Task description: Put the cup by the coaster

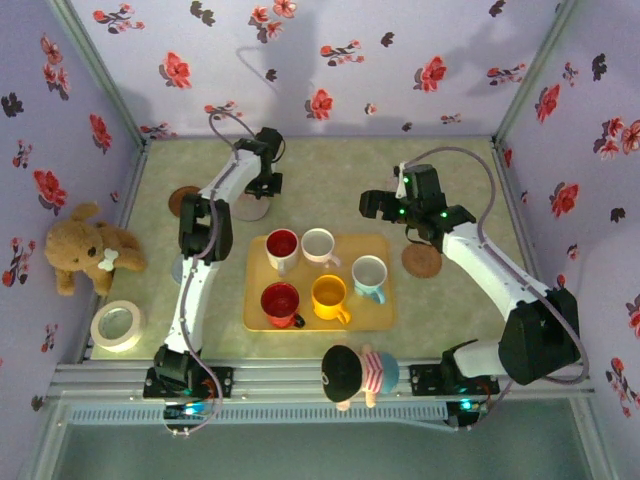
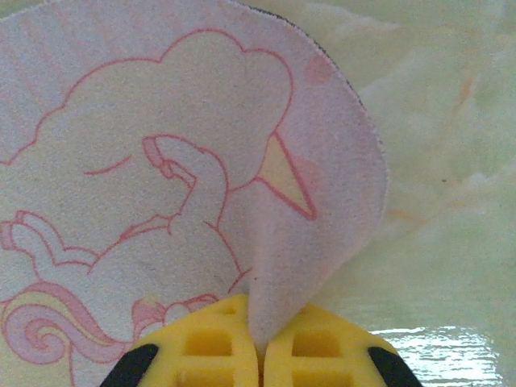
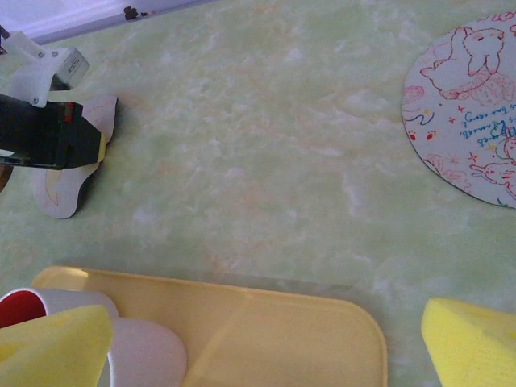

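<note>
Several cups stand on the yellow tray [image 1: 385,310]: a white cup with a red inside [image 1: 282,247], a white cup [image 1: 320,245], a pale blue cup [image 1: 369,275], a red cup [image 1: 281,302] and a yellow cup [image 1: 330,296]. Behind the tray, my left gripper [image 1: 265,185] [image 2: 260,347] is shut on the edge of a soft white coaster with a pink unicorn print [image 2: 161,161] [image 1: 252,208], which folds up between the pads. My right gripper [image 1: 375,205] [image 3: 262,343] hangs open behind the tray's back right corner.
A printed coaster [image 3: 468,121] lies on the table right of the tray's back corner. Brown coasters lie at the right [image 1: 422,260] and back left [image 1: 183,200]. A teddy bear [image 1: 85,250] and tape roll [image 1: 117,325] sit left, a doll [image 1: 355,375] at the front.
</note>
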### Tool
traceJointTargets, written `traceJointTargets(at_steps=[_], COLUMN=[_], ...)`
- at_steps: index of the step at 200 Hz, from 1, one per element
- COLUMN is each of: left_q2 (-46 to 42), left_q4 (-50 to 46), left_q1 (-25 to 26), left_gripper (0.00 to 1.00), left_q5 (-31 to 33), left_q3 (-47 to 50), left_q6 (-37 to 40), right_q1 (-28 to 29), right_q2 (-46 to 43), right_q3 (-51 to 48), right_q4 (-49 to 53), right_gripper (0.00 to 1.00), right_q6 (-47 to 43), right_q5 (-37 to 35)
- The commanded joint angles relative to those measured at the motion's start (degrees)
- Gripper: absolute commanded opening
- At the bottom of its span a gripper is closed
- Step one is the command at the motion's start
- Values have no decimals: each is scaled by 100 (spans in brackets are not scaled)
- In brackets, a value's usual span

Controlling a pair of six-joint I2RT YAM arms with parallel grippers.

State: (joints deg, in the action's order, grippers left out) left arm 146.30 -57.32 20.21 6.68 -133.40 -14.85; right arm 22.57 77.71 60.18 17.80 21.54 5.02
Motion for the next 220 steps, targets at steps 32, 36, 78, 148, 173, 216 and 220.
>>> traceJointTargets(at_steps=[32,36,78,148,173,216,220], left_q2=[-235,-245,-238,-231,-189,-100,-85], left_q4=[106,113,229,369,443,838,860], left_q1=[346,360,484,639,656,730,737], left_gripper=[0,0,0,0,0,0,0], left_q5=[-1125,-1160,-1443,-1851,-2097,-2486,-2518], left_q3=[53,45,-23,-167,-204,-225,-235], left_q6=[-137,-147,-101,-249,-387,-517,-531], right_q1=[46,46,47,47,51,48,46], right_q2=[33,28,-126,-306,-309,-255,-250], right_q3=[151,144,-15,-253,-291,-263,-266], right_q4=[-141,-138,-115,-77,-94,-103,-102], right_gripper=[99,100,99,99,99,99,99], right_q6=[69,67,52,8,26,17,13], right_q5=[-203,-203,-219,-308,-339,-361,-361])
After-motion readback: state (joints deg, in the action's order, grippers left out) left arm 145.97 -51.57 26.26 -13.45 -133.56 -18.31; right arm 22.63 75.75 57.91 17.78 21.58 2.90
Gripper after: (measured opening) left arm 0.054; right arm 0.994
